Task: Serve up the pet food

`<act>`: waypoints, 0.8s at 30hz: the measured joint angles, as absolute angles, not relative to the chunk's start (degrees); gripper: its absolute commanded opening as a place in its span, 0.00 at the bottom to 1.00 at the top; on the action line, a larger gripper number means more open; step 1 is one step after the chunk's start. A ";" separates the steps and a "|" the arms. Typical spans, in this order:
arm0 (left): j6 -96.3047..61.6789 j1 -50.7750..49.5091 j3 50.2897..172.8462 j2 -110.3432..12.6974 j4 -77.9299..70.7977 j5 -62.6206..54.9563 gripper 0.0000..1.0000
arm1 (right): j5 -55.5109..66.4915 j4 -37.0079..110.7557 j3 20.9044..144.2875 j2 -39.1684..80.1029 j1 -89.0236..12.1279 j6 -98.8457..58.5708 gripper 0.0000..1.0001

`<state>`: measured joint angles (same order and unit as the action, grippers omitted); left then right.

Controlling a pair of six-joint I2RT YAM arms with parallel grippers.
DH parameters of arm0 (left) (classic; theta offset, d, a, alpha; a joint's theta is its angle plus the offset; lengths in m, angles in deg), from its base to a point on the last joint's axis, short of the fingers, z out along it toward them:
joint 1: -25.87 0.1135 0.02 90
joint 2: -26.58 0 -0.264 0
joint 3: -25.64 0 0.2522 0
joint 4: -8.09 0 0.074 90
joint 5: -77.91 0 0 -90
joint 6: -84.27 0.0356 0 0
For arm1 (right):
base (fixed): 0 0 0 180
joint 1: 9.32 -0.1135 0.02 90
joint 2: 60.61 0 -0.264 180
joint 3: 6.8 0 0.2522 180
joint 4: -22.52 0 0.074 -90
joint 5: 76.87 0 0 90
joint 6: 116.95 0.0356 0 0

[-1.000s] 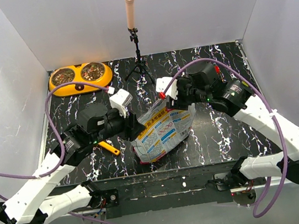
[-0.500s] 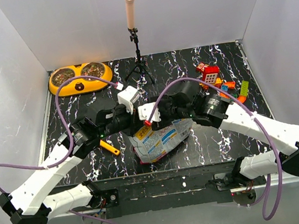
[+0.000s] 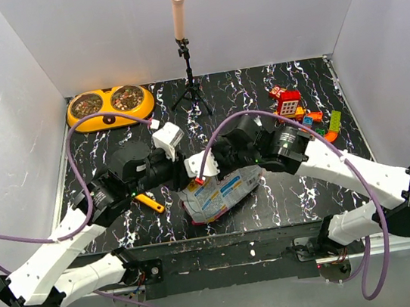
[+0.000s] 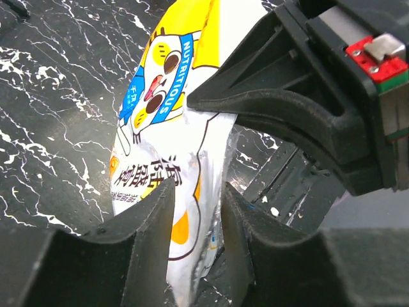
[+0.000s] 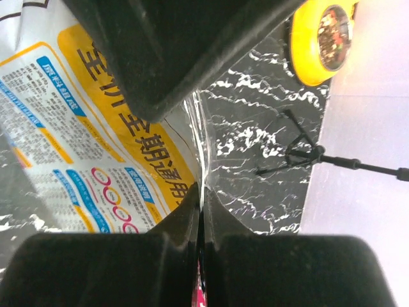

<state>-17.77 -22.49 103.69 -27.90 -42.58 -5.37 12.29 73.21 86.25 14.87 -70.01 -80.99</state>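
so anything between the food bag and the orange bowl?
Only the left arm: its wrist and claw sit on the line from the bag to the orange double bowl. Nothing else visible there.

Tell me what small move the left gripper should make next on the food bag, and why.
Probably close the left gripper on the bag. Its jaws straddle the bag's edge but stand apart, while the right gripper is shut on that edge; two holds would let the arms pull it open.
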 measured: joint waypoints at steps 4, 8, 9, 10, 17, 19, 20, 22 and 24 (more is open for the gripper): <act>-18.18 -22.75 103.41 -27.48 -42.18 -4.35 0.00 | 9.97 79.37 89.92 15.90 -69.42 -80.01 0.01; -17.33 -23.21 103.41 -27.55 -41.88 -4.15 0.00 | 8.44 79.98 90.44 16.03 -68.63 -77.85 0.36; -17.18 -23.21 103.41 -27.52 -42.03 -4.19 0.00 | 8.42 79.39 90.42 15.87 -68.32 -77.21 0.39; -17.09 -23.21 103.41 -27.52 -42.03 -4.19 0.00 | 8.40 78.69 90.36 15.55 -67.84 -76.56 0.41; -17.13 -22.99 103.41 -27.41 -41.99 -4.10 0.00 | 6.10 76.62 89.57 12.68 -61.85 -74.65 0.40; -17.33 -22.99 103.41 -27.41 -41.99 -4.10 0.00 | 5.27 76.62 89.57 12.64 -60.85 -74.74 0.40; -17.37 -22.99 103.41 -27.41 -41.96 -4.10 0.00 | 4.95 76.64 89.57 12.64 -60.54 -74.81 0.40; -17.59 -22.99 103.41 -27.41 -41.96 -4.08 0.00 | 4.14 76.70 89.57 12.68 -60.28 -74.96 0.39; -18.01 -22.99 103.41 -27.52 -41.94 -4.08 0.00 | 3.55 76.75 89.57 12.86 -60.13 -75.14 0.38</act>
<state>-18.01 -22.99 103.41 -27.52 -41.94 -4.08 3.55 76.75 89.57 12.86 -60.13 -75.14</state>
